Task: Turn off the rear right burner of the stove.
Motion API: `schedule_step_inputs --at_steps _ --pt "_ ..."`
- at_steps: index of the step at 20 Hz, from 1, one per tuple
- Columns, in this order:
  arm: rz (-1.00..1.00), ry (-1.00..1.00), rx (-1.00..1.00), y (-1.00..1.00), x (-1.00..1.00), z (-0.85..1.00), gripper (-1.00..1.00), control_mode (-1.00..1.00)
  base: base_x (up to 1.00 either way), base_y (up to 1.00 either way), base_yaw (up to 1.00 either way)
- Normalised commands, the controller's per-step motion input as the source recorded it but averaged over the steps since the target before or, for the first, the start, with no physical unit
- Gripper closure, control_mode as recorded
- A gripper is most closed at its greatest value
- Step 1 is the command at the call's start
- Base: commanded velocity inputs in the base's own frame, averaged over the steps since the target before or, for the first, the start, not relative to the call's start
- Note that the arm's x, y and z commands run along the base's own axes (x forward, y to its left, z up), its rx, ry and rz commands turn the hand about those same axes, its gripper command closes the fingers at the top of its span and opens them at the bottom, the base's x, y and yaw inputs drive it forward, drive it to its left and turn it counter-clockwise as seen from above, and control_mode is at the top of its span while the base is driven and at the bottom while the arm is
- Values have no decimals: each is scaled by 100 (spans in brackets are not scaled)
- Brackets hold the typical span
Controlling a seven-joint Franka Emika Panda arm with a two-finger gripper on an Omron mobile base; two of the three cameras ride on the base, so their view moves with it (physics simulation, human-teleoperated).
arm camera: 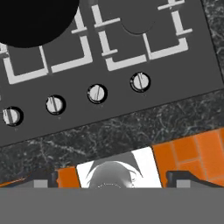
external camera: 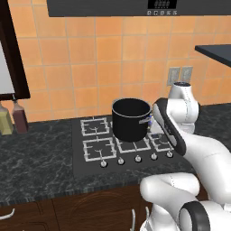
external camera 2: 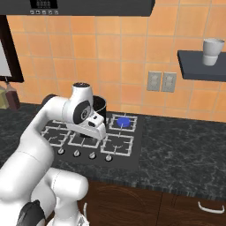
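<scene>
i see the rear right burner glowing blue at the far right of the stove, just right of the black pot. my gripper hovers above the silver knobs; its fingertips look wide apart.

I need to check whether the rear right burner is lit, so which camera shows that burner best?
The right base view: the rear right burner sits unblocked there, with a blue disc glowing at its centre. In the left base view the black pot and the arm cover that corner of the stove. The hand view looks down at the knobs and front grates instead.
</scene>
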Motion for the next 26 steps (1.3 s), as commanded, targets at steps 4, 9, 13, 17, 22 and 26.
schedule_step_inputs --at_steps 4,9,13,17,22,26 --pt "-3 0 0 0 29 -44 -100 -100 0 0 0" --pt "-1 0 0 0 32 -34 -100 -100 0 0 0" --pt "0 0 -8 1 17 -33 -100 -100 0 0 0" --pt "0 0 -10 12 12 -55 -100 -100 0 0 0" --pt "0 0 -2 9 19 -54 -100 -100 0 0 0" --pt "0 2 1 0 28 -41 -100 -100 0 0 0"
